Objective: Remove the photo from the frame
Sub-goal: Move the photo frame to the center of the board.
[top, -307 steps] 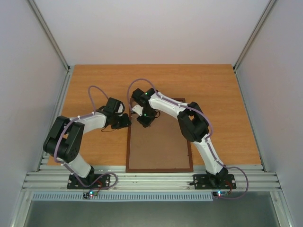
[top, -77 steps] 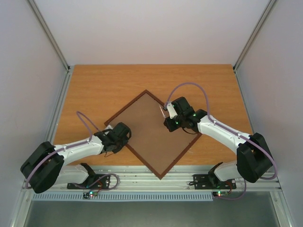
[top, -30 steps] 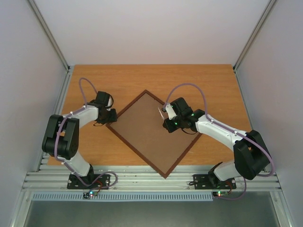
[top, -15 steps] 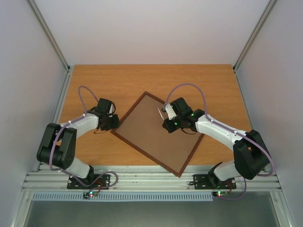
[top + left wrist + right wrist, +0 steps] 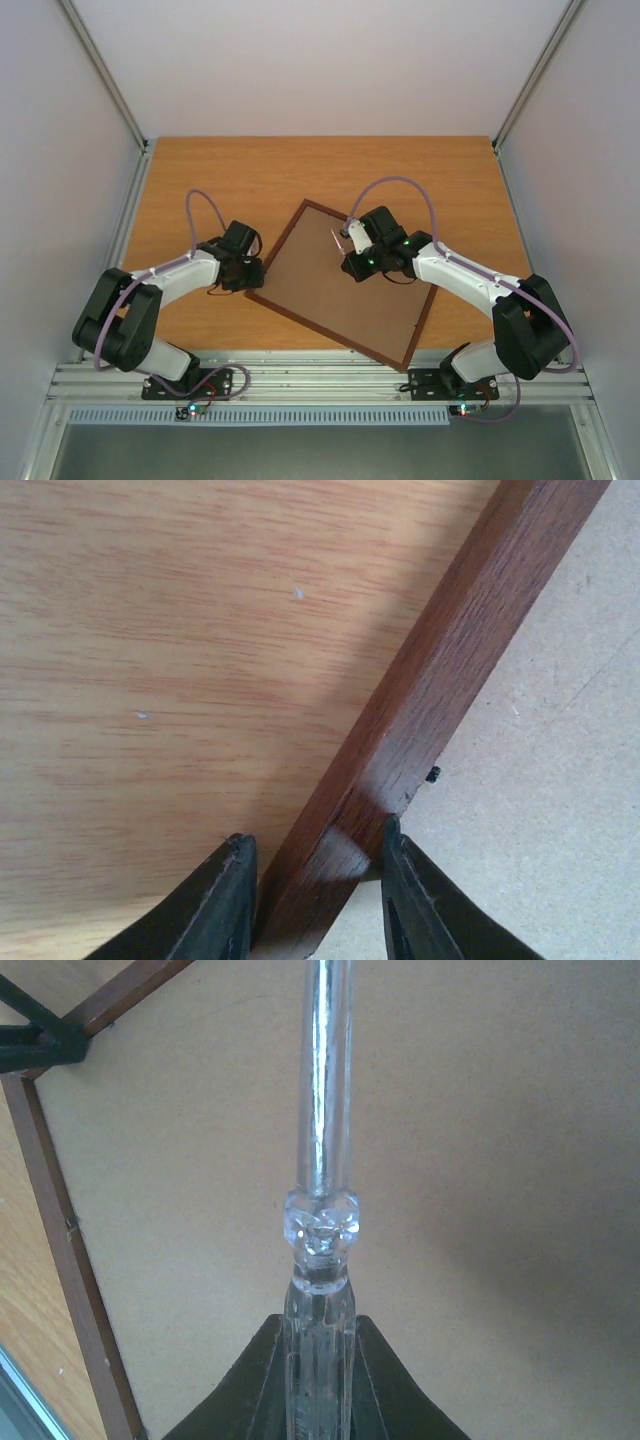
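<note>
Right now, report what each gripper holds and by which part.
Left gripper pinches the frame by its wooden side rail, one finger each side. Right gripper is shut on a clear rod, held by one end.

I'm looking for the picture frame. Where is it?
From above, the frame lies askew mid-table, back up, its left edge in the left pincer; the right pincer holds a clear stick over it.

A: The frame [image 5: 440, 670] was smooth reddish wood with a slight sheen?
B: Yes — its back [image 5: 480, 1160] was matt brown hardboard, the tabletop [image 5: 150, 630] pale wood grain, the rod [image 5: 325, 1060] clear and glossy.
</note>
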### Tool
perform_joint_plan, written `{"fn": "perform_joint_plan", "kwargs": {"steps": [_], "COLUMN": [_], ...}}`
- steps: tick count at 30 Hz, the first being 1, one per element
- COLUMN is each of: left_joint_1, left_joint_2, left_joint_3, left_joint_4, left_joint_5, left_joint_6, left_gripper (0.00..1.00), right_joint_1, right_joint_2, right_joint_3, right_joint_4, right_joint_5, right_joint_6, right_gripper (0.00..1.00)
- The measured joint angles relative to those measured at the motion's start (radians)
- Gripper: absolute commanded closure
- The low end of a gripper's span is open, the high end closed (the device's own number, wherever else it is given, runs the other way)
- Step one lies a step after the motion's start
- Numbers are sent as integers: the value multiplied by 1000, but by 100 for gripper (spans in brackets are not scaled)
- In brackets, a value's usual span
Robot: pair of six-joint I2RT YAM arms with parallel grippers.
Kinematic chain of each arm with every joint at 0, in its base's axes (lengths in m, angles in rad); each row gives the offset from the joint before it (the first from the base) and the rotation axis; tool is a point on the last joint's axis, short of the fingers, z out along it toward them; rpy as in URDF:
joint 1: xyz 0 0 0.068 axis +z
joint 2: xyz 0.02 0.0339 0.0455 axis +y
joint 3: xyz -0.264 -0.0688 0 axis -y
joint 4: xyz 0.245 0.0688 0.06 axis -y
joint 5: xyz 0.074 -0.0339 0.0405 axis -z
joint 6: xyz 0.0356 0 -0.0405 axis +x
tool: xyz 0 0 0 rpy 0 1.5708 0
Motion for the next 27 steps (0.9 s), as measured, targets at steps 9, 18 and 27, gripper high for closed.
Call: {"fn": "perform_joint_plan", "kwargs": {"steps": [9,18,27], "left_joint_1": [-47,-90,-179], "left_joint_2": [-6,-116,-215], "left_joint_3": [8,-81,-186], "left_joint_4": [-26,-32,39], "left_joint_5": [-48,-108,-222], "left_joint_6": [3,-9,-133], "left_gripper": [83,89,96], "right_joint_1": [0,6,89], "right_joint_2": [0,21,86], "right_joint_3": [0,21,110], "right_joint_4": [0,-40,-158], "right_joint_5": [-16,-56,-35], "right_joint_6": [-7,-40,-92], "right_gripper": [99,99,99]}}
